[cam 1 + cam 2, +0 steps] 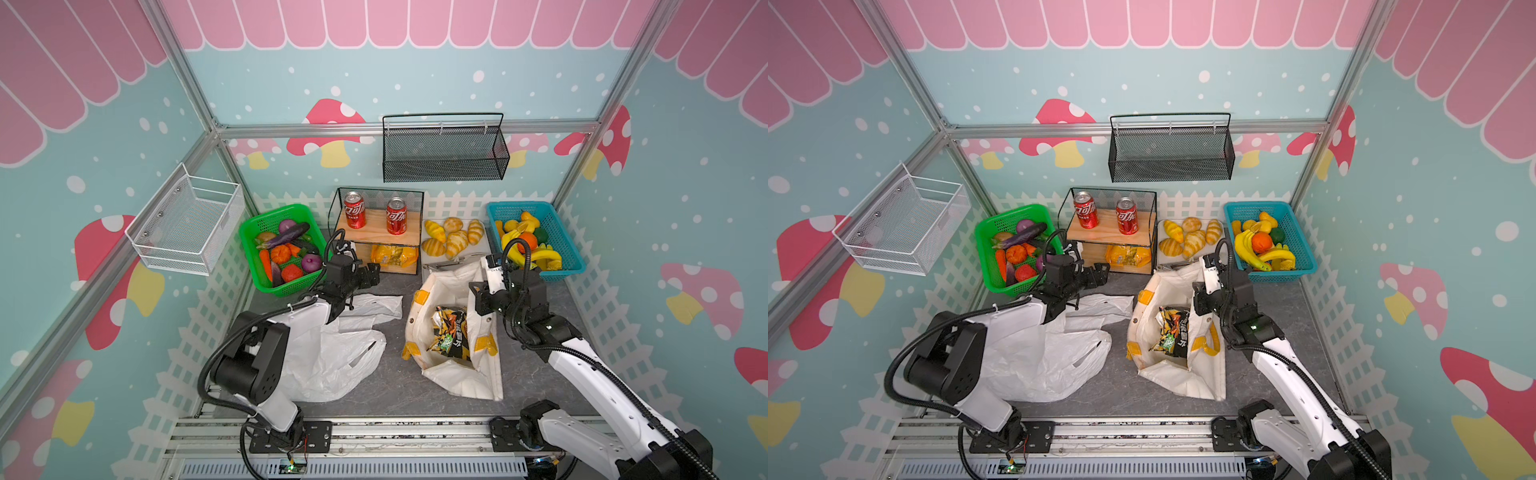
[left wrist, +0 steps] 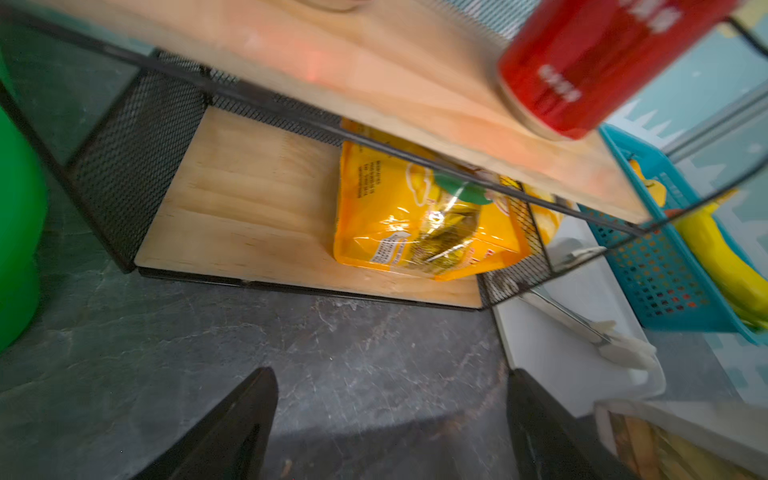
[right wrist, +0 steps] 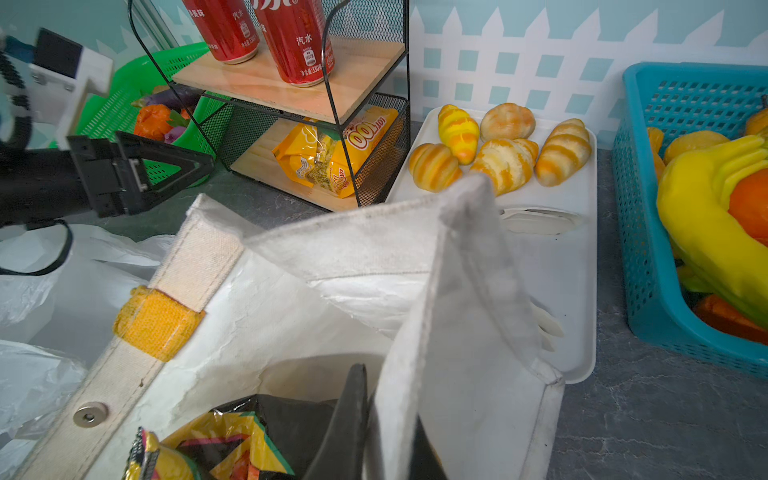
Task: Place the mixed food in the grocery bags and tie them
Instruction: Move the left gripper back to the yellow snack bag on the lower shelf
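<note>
My left gripper (image 1: 372, 274) (image 2: 390, 374) stands open and empty over the grey table, facing a yellow snack packet (image 1: 392, 255) (image 2: 419, 220) on the rack's lower shelf. Beneath that arm, a white plastic bag (image 1: 332, 357) (image 1: 1050, 357) lies flat. My right gripper (image 1: 478, 295) (image 3: 388, 374) is shut on the rim of the cream tote (image 1: 453, 374) (image 3: 291, 270), holding that side up. A crinkly dark and orange snack packet (image 1: 451, 328) (image 3: 216, 440) lies inside the tote. Toy vegetables, among them an orange pumpkin (image 1: 280, 253), fill the green basket (image 1: 276, 210).
The black wire rack (image 1: 419, 232) carries two red cans (image 1: 354, 210) on its top shelf. A white tray (image 1: 478, 253) of croissants and a blue basket (image 1: 519, 204) of fruit stand at the back right. Tongs (image 2: 582, 328) lie on the tray. Wire baskets hang on the walls.
</note>
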Robot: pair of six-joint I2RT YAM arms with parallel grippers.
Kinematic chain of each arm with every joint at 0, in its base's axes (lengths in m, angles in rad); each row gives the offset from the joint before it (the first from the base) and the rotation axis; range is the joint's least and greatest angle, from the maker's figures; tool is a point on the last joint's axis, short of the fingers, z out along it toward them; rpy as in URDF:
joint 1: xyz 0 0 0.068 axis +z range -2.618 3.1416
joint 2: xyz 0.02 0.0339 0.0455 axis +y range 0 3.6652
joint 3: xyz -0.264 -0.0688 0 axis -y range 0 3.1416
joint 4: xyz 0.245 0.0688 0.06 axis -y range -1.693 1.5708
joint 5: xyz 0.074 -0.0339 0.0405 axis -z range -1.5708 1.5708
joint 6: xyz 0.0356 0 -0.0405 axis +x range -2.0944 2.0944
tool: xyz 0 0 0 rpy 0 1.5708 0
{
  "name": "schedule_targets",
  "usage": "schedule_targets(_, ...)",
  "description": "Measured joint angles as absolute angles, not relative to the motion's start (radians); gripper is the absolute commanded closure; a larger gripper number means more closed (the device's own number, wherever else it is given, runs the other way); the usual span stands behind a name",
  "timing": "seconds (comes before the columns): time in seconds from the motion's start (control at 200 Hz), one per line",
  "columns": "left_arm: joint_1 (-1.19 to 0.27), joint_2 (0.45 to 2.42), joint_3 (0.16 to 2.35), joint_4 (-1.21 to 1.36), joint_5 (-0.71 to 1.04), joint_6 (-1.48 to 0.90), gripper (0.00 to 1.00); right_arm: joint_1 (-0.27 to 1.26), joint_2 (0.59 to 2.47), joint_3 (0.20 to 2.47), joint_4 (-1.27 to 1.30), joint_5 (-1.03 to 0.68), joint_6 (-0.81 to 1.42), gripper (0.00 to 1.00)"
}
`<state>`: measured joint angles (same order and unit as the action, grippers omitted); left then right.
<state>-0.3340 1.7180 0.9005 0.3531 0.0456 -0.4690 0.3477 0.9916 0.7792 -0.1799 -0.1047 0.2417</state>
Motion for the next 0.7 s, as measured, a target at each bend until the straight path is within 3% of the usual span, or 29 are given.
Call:
schedule_targets(0.255,-0.329,1.952,1.009,0.523,0.047,-0.602,0.15,0.348,0.993,0.777,-0.174,-0.106,0.236,1.0)
schedule_targets(0.7,-0.329,2.135,1.176,0.59,0.038,-0.728,0.12,0.348,1.002,0.768,-0.157,-0.121,0.217,1.0)
